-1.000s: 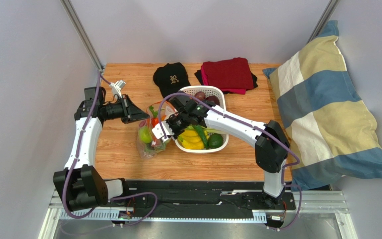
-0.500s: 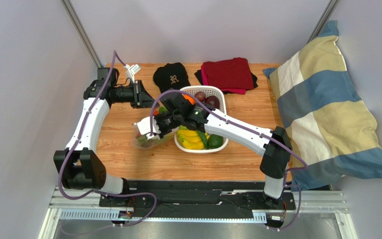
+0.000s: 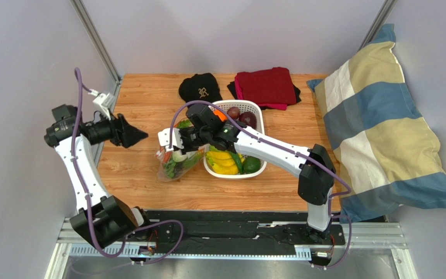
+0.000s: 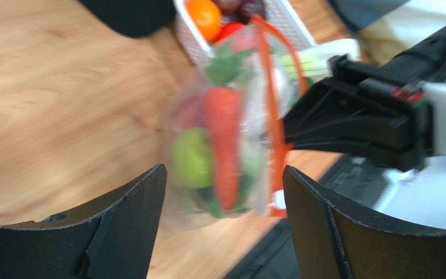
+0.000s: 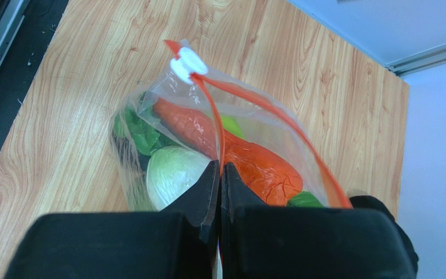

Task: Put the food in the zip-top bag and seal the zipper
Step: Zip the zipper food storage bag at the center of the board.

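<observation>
Bright, even light falls from overhead; shadows on the wooden table (image 3: 144,180) are faint and soft-edged. The top view is sharp throughout. The left wrist view is smeared by motion blur: the bag (image 4: 225,145) and wood streak, while the near fingers (image 4: 120,226) are crisp. The right wrist view is clear, with mild sheen on the plastic.

White arm links (image 3: 277,148), black joints (image 3: 315,179), looping purple cables (image 3: 80,96).

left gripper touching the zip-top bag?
Apart. Top external view shows a strip of table between the left gripper and the zip-top bag.
</observation>
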Available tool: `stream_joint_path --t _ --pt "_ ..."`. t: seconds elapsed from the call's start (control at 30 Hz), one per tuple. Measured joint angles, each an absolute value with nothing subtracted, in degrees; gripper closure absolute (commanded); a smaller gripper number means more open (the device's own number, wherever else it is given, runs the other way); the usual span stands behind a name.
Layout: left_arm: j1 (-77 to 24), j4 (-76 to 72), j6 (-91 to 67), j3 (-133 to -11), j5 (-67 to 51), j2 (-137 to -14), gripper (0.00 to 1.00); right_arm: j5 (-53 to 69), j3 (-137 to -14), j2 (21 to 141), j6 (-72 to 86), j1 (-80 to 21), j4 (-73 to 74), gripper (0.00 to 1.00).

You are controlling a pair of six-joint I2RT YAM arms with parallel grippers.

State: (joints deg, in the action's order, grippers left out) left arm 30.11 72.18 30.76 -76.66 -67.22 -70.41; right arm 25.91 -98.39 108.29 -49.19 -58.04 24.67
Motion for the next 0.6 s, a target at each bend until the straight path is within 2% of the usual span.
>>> stream_joint_path --t 0.2,0.43,0.6 --pt "42.2 75.3 55.2 -69.5 -69.6 -69.9 0.22 24.8 -99.9 110.2 -46.3 -58.0 24.3 1.00" --pt "41.6 77.1 73.3 -64.0 -70.0 -66.8 0.24 22.0 -101.7 111.3 -41.7 -58.0 21.4 1.00" --pt "38.4 77.7 78.8 -61.1 -71.2 -66.8 0.27 20.6 -101.8 111.4 -38.5 -57.8 19.7 1.00"
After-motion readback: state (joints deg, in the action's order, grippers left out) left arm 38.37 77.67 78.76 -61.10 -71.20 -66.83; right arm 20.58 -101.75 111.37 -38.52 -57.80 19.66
